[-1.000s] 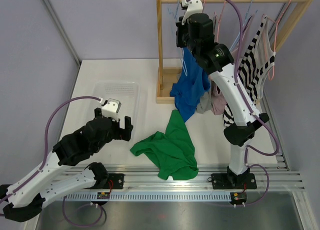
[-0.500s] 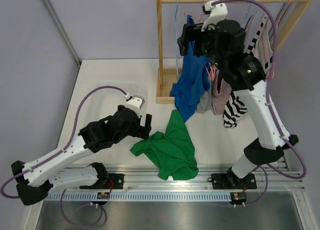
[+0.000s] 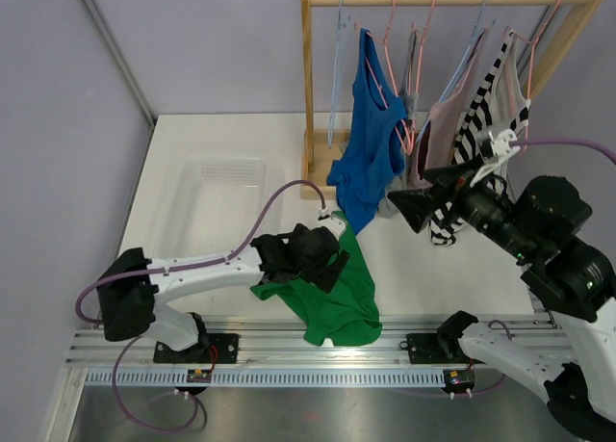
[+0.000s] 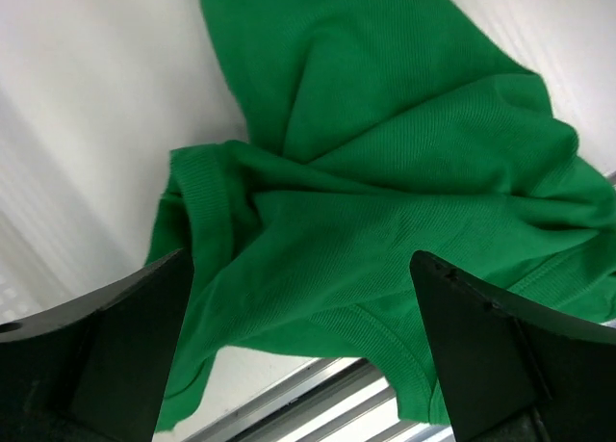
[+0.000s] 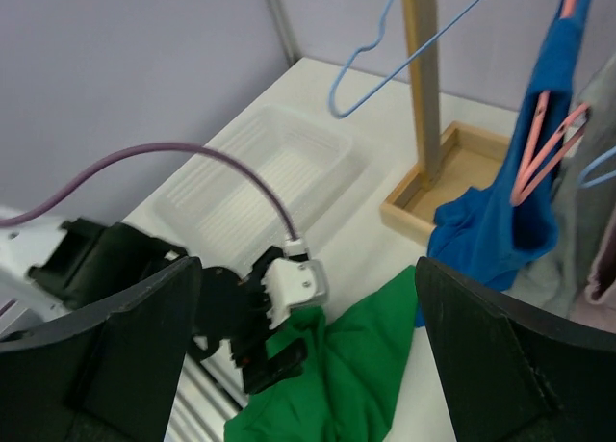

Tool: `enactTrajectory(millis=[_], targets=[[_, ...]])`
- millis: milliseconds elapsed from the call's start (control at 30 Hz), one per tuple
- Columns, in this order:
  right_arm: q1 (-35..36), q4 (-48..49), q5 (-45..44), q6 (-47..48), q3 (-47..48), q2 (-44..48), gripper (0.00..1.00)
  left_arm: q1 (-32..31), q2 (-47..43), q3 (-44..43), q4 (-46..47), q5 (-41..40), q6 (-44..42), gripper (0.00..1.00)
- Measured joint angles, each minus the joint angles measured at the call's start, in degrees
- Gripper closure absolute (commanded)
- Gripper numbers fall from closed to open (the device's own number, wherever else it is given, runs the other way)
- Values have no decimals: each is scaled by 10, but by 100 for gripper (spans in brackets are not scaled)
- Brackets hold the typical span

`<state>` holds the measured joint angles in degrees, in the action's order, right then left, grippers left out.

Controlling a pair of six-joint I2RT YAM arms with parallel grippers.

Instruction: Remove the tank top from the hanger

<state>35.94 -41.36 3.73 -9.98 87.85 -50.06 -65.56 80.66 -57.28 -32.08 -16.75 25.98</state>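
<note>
A blue tank top [image 3: 369, 148] hangs from a pink hanger [image 3: 390, 38] on the wooden rack [image 3: 308, 86]; its lower part bunches over the rack's base. In the right wrist view the blue tank top [image 5: 496, 216] and pink hanger [image 5: 541, 143] show at the right. A green tank top [image 3: 337, 283] lies crumpled on the table. My left gripper [image 3: 325, 259] is open just above the green tank top [image 4: 385, 172], its fingers [image 4: 106, 360] either side of a fold. My right gripper [image 3: 409, 209] hangs open and empty, in front of the rack and away from the hangers.
A bare blue hanger [image 3: 337, 66] hangs at the rack's left end. Grey, pink and striped garments [image 3: 486, 124] hang further right. A clear plastic tray [image 3: 221, 196] sits on the table's left. The metal rail [image 3: 318, 344] runs along the near edge.
My right gripper has opened and pulled back from the hanger top toward the near right. My left arm has swung right from beside the tray to over the green tank top.
</note>
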Motion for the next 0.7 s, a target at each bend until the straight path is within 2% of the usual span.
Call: enactTrajectory(millis=[133, 233, 333, 367, 400, 467, 500, 533, 567, 600, 700], targets=[[1, 1, 54, -13, -71, 78, 1, -6, 61, 0, 30, 12, 0, 1], [1, -5, 87, -18, -89, 110, 1, -12, 101, 4, 57, 22, 0, 1], [1, -7, 114, -20, -89, 118, 1, -17, 126, 16, 83, 33, 3, 7], [1, -11, 123, -21, -89, 118, 0, -17, 134, 21, 90, 35, 6, 27], [1, -17, 129, -21, -89, 117, 1, -18, 143, 24, 100, 38, 11, 37], [1, -22, 140, -24, -92, 117, 0, -18, 161, 27, 115, 45, 14, 66], [1, -24, 146, -25, -94, 117, 1, -19, 162, 27, 126, 46, 15, 75], [1, -26, 152, -25, -96, 118, 1, -20, 163, 27, 132, 48, 16, 76], [1, -30, 157, -26, -98, 118, 0, -23, 164, 27, 136, 48, 16, 83], [1, -34, 162, -27, -99, 118, 0, -26, 164, 27, 137, 47, 17, 100], [1, -41, 171, -27, -100, 120, 1, -34, 160, 23, 126, 39, 23, 100]])
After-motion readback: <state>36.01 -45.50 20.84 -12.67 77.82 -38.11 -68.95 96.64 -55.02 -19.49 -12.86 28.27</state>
